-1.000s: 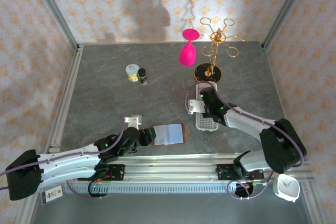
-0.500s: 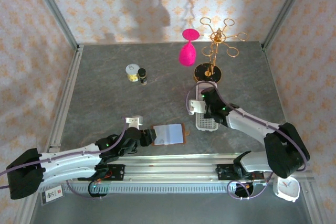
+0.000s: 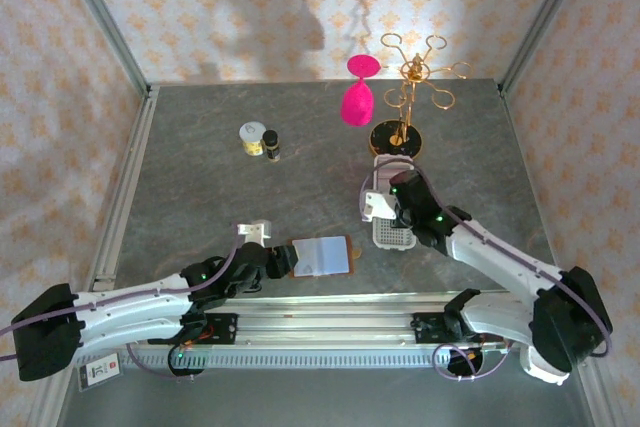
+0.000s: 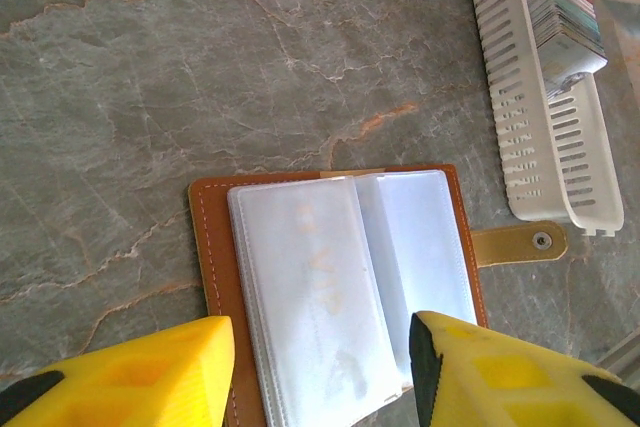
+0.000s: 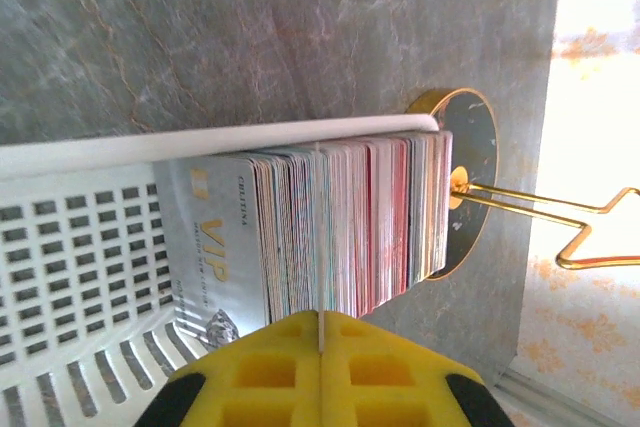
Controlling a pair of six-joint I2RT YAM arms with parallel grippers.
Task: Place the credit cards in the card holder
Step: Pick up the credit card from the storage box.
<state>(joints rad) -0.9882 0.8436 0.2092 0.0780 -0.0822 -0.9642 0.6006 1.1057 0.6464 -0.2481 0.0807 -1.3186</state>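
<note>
The card holder (image 4: 340, 277) lies open on the table, brown leather with clear inner pockets, a strap with a snap at its right. My left gripper (image 4: 320, 357) hangs open over its near edge, one yellow finger on each side. The credit cards (image 5: 350, 227) stand on edge as a packed stack in a white perforated tray (image 5: 80, 247), a silver VIP card at the front. My right gripper (image 5: 321, 332) is shut on the thin edge of one card (image 5: 320, 247) lifted from the middle of that stack. From above, the holder (image 3: 322, 257) sits left of the tray (image 3: 390, 239).
A gold stemware rack (image 3: 405, 97) on a black round base stands just behind the tray, with a pink glass (image 3: 357, 97) hanging on it. A small jar (image 3: 253, 137) and a dark bottle (image 3: 271, 145) stand at the back left. Metal rails border the table.
My right gripper has closed onto a card and lifted it from the stack, and that arm's elbow has swung outward to the right. The left arm and the holder have not moved.
</note>
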